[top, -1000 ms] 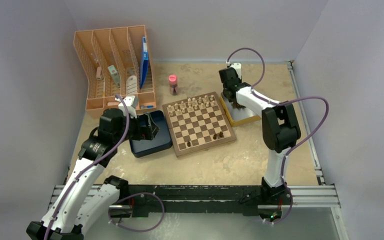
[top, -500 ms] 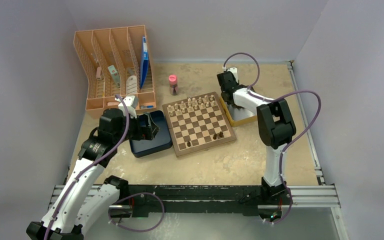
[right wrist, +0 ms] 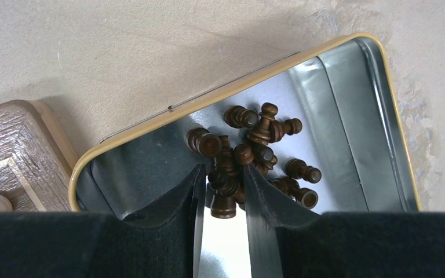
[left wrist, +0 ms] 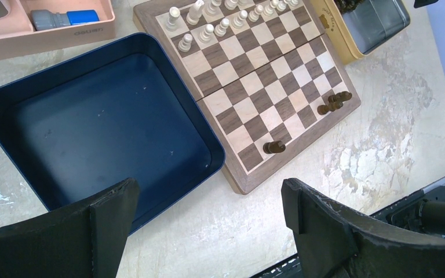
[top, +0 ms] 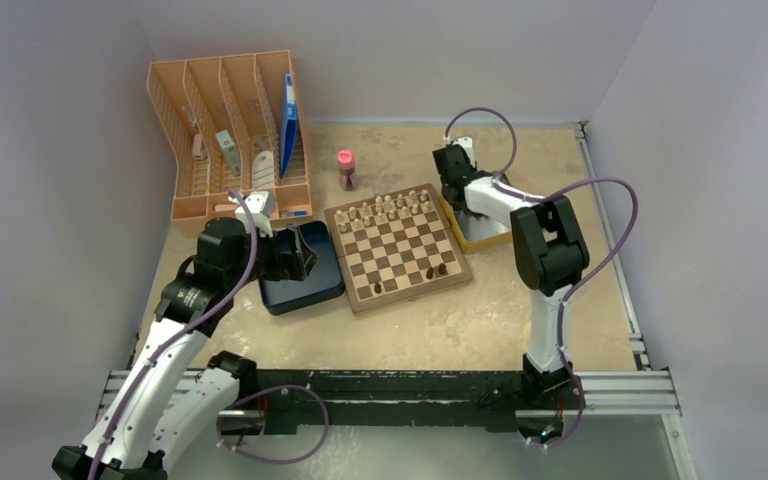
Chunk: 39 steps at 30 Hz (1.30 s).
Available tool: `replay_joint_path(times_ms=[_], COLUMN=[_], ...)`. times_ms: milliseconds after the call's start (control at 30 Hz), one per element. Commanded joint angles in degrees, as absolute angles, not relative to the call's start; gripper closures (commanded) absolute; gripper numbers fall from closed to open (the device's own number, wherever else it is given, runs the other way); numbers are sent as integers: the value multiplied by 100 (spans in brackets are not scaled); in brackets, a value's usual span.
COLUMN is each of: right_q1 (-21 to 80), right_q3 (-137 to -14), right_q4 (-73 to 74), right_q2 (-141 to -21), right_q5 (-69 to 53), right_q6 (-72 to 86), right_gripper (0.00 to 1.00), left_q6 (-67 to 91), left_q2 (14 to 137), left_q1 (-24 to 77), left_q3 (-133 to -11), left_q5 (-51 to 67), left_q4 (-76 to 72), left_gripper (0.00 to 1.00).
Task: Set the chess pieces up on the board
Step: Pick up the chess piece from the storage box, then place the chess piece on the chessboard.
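The board [top: 410, 294] lies mid-table, with cream pieces along its far rows and three dark chess pieces [top: 441, 270] near its front edge. In the left wrist view the board [left wrist: 266, 87] shows those dark chess pieces [left wrist: 334, 103] too. To its right stands a yellow-rimmed tin [right wrist: 237, 87] holding a pile of dark chess pieces [right wrist: 261, 136]. My right gripper [right wrist: 224, 169] reaches down into that pile, its fingers still narrowly open among the dark pieces [right wrist: 224, 202]. My left gripper [left wrist: 208, 188] hangs wide open over the blue box.
A dark blue box [top: 300, 290] sits left of the board, under the left wrist. An orange file organizer [top: 230, 130] stands at the back left, and a small pink-capped bottle [top: 345, 168] stands behind the board. Walls close off both sides.
The right arm's wrist and elbow have shifted slightly down above the tin. The left arm and the pieces on the board have not moved.
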<state>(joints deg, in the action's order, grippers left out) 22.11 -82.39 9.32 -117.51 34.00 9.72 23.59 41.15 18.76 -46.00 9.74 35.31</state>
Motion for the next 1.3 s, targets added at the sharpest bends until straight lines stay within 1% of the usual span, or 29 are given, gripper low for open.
replay_joint_path(times_ms=[0, 200, 400, 467, 867, 1033, 1267], right_q1=[2224, 2224, 2270, 2320, 2728, 3010, 3577], right_q3=[-8395, -8492, -8496, -8506, -8487, -8282, -7363], right_q4=[777, 814, 776, 813, 1524, 1517, 628], right_q2=[-11779, -11892, -11741, -11642, -10802, -10288, -9422], right_q5=[3629, 3732, 3852, 3963, 4379, 4246, 3349], right_q6=[865, 803, 770, 805, 1649, 1841, 1936], right_gripper=[68, 69, 76, 78, 82, 83, 82], left_q6=[2399, 2391, 2391, 2391, 2373, 2388, 2399], left_q2=[4019, 4099, 4061, 4055, 4118, 4072, 4052], left_q1=[1846, 1846, 1846, 1846, 1846, 1841, 1846], left_q3=[-4620, -4640, -4631, -4632, -4631, -4627, -4627], left_q5=[918, 927, 914, 905, 1035, 981, 928], left_q4=[3327, 3351, 3342, 3348, 3314, 3327, 3345], left_gripper=[6, 6, 6, 6, 7, 7, 7])
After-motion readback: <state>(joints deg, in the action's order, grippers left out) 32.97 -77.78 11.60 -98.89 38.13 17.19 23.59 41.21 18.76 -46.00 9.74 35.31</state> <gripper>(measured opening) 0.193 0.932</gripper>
